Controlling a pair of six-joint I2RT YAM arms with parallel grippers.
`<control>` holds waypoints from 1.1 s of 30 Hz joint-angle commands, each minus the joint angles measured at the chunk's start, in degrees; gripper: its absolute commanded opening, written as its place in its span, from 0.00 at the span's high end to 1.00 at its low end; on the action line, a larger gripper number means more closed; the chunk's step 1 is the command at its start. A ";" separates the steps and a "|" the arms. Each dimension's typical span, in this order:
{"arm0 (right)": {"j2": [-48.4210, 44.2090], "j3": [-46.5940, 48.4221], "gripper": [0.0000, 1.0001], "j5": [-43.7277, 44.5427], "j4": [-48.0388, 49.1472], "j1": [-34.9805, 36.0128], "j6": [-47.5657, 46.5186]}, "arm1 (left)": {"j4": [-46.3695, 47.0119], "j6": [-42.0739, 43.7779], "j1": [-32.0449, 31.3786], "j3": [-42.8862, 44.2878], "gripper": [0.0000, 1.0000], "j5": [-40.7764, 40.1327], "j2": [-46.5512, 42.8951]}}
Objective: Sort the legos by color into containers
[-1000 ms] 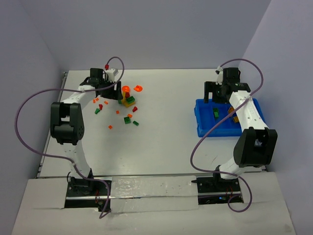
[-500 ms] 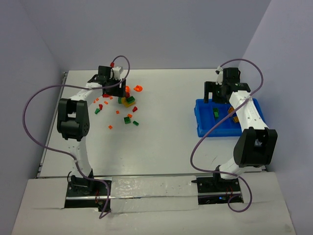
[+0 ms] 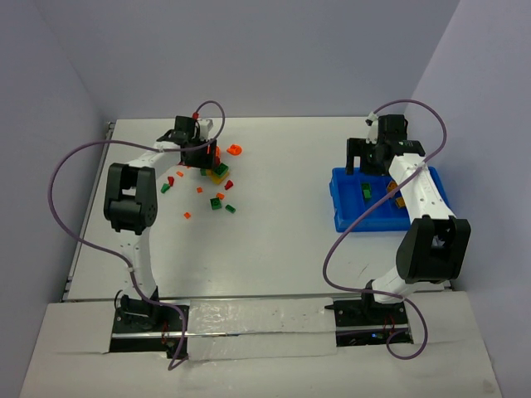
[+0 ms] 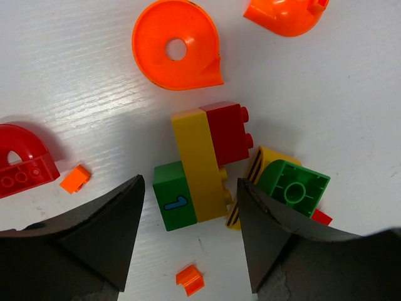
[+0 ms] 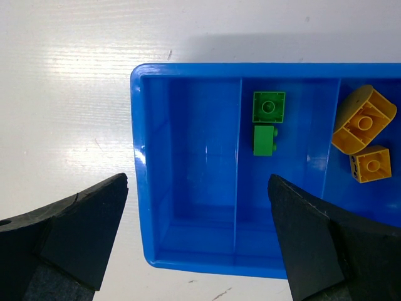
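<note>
Legos lie in a loose pile at the table's far left (image 3: 217, 174). My left gripper (image 3: 202, 155) hangs open over it. In the left wrist view the left gripper (image 4: 190, 185) straddles a green brick marked 1 (image 4: 174, 205) joined to a yellow brick (image 4: 202, 160) and a red brick (image 4: 227, 130), touching none. A green rounded brick (image 4: 294, 188) sits by the right finger. The blue bin (image 3: 347, 214) is at the right. My right gripper (image 5: 198, 182) is open above its empty left compartment. Two green bricks (image 5: 268, 120) lie in the middle compartment, yellow-orange ones (image 5: 364, 119) in the right.
Two orange round pieces (image 4: 177, 45) (image 4: 285, 14), a red arch (image 4: 22, 162) and small orange bits (image 4: 190, 279) surround the left gripper. More scattered bricks (image 3: 217, 203) lie nearer the arms. Purple cables loop beside both arms. Grey walls close in the table.
The left arm has swung right, bringing its gripper over the brick pile, jaws slightly narrower. The right arm has not moved.
</note>
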 commanded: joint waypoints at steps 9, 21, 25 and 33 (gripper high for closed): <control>0.25 0.88 0.00 -0.62 -0.36 0.41 0.31 | -2.98 -1.09 0.36 4.56 0.43 -1.97 3.23; 0.61 2.29 0.00 -1.94 -0.89 0.76 0.75 | -4.91 -0.26 0.36 4.65 0.44 -1.93 3.66; 0.32 2.96 0.00 -3.16 -0.95 1.00 0.99 | -5.34 0.04 0.36 4.65 0.61 -1.54 3.16; -3.76 0.98 0.00 -18.39 5.07 2.13 8.03 | -3.61 1.10 0.36 1.14 0.99 -1.31 -8.12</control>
